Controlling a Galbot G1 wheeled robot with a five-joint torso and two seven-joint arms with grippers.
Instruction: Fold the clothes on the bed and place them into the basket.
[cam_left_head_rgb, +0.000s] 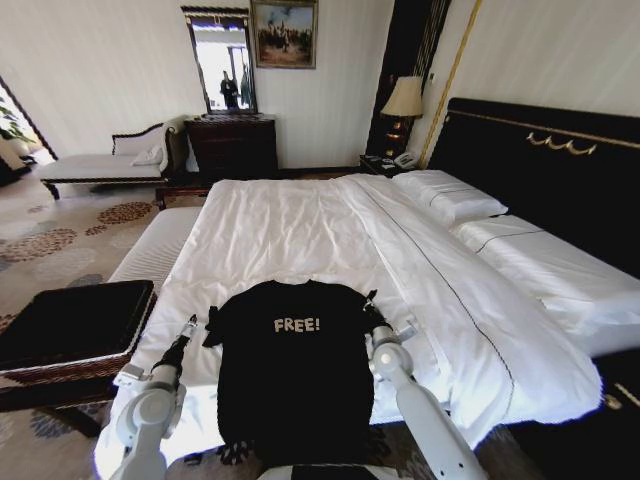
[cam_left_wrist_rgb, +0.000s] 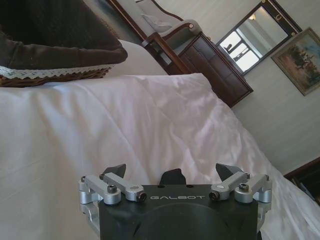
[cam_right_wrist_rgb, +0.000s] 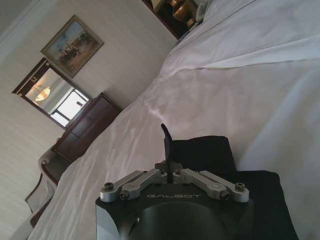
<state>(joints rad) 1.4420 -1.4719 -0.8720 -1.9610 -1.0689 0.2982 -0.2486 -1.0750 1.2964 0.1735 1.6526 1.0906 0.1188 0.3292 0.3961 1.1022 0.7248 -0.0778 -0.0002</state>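
Observation:
The clothes are one black T-shirt (cam_left_head_rgb: 292, 370) with white "FREE!" lettering, spread flat at the foot of the bed (cam_left_head_rgb: 300, 230) and hanging over its near edge. My left gripper (cam_left_head_rgb: 185, 329) sits at the shirt's left sleeve; in the left wrist view the left gripper (cam_left_wrist_rgb: 172, 171) is open over white sheet (cam_left_wrist_rgb: 125, 120). At the right sleeve is my right gripper (cam_left_head_rgb: 371, 304). The right wrist view shows this right gripper (cam_right_wrist_rgb: 165, 142) shut, with the black sleeve (cam_right_wrist_rgb: 205, 155) bunched against its fingers. The basket (cam_left_head_rgb: 70, 335), woven brown with black fabric, stands left of the bed.
A white-cushioned bench (cam_left_head_rgb: 155, 245) runs along the bed's left side behind the basket. Pillows (cam_left_head_rgb: 450, 200) and the black headboard (cam_left_head_rgb: 540, 160) are on the right. A dresser (cam_left_head_rgb: 232, 145), a mirror and a chaise stand at the far wall.

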